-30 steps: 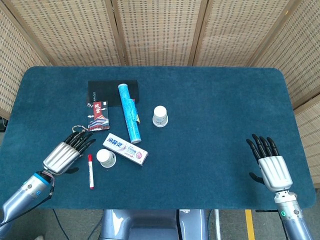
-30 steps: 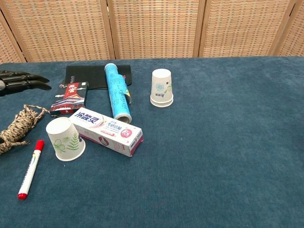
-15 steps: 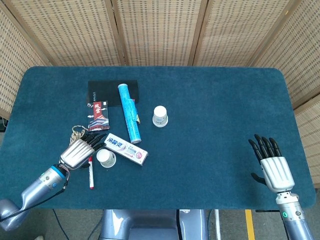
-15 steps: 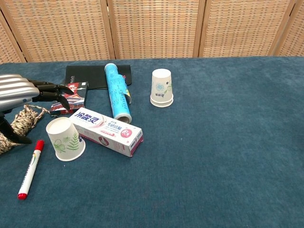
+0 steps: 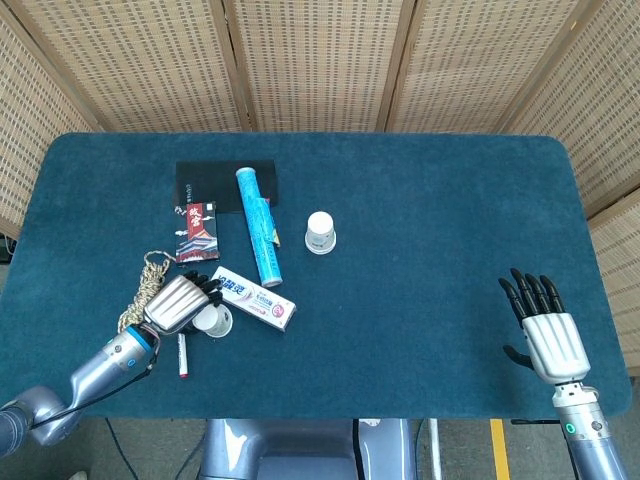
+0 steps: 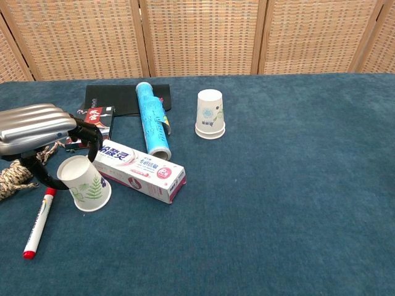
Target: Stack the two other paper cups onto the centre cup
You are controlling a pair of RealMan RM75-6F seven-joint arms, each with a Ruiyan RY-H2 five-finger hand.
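In the lower left of the head view, the left hand arches over the near cup, which stands upside down just beside the toothpaste box. In the chest view its dark fingers curl around the cup's top on the box side with the thumb on the other; whether they already press the wall I cannot tell. The centre cup sits upside down near the frame's middle (it looks like two cups already nested). The right hand, fingers straight and close together, lies empty at the lower right of the head view.

To grasp well, close gently on the upper wall so the paper does not crush, and lift straight up, clear of the box and the red marker beside it.
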